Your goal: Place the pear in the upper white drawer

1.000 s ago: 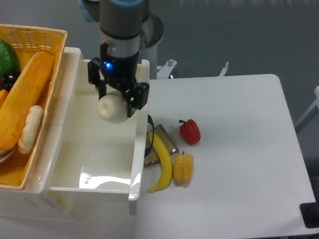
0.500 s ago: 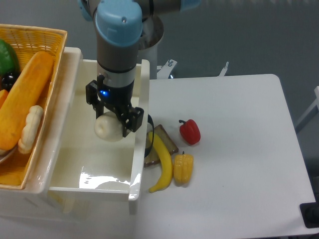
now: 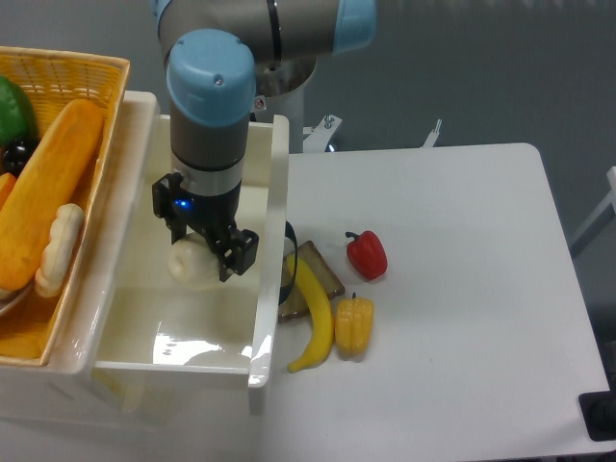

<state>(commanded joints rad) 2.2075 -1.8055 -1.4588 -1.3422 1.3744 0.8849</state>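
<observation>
The gripper (image 3: 200,252) is inside the upper white drawer (image 3: 274,192), and its two black fingers are closed around the pear (image 3: 190,268). The pear is pale cream and round, and it sits low between the drawer walls, near the glossy floor; I cannot tell if it touches the floor. A small blue light shines on the gripper body above the fruit. To the left of the drawer stands a woven yellow basket (image 3: 91,72) with food inside: a long orange piece (image 3: 48,188), a knobbly cream piece (image 3: 58,248) and something green (image 3: 14,108) at the upper edge. On the white table (image 3: 462,318), just right of the drawer, a banana (image 3: 313,318) lies partly over a brown flat piece (image 3: 318,274). A yellow pepper (image 3: 353,325) touches the banana, and a red pepper (image 3: 367,254) lies near, a little apart.
</observation>
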